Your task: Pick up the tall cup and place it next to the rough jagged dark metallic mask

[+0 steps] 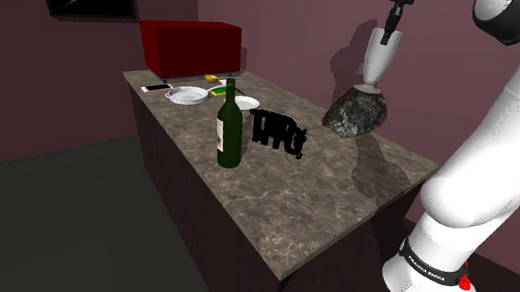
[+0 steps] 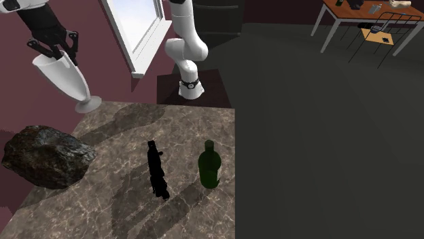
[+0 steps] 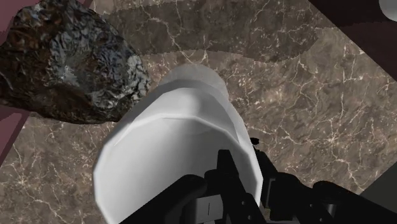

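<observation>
A tall white cup (image 1: pixel 379 56) with a flared foot hangs tilted in the air, and my gripper (image 1: pixel 391 26) is shut on its rim. In the second exterior view the cup (image 2: pixel 64 78) hangs from the gripper (image 2: pixel 58 51) above the counter's back corner, its foot a little above the rough dark metallic mask (image 2: pixel 44 156). The mask (image 1: pixel 355 114) is a jagged, rock-like lump lying near the wall. In the wrist view one black finger reaches inside the cup (image 3: pixel 184 127) and the other presses outside at the gripper (image 3: pixel 245 184). The mask (image 3: pixel 70 63) lies just beyond the cup.
On the marble counter (image 1: pixel 295 206) stand a green bottle (image 1: pixel 230 128) and a black spiky figure (image 1: pixel 276 130), the bottle near the open long edge and the figure mid-counter. Plates (image 1: pixel 187 95) and a red box (image 1: pixel 190 45) sit at the far end. A purple wall runs close behind the mask.
</observation>
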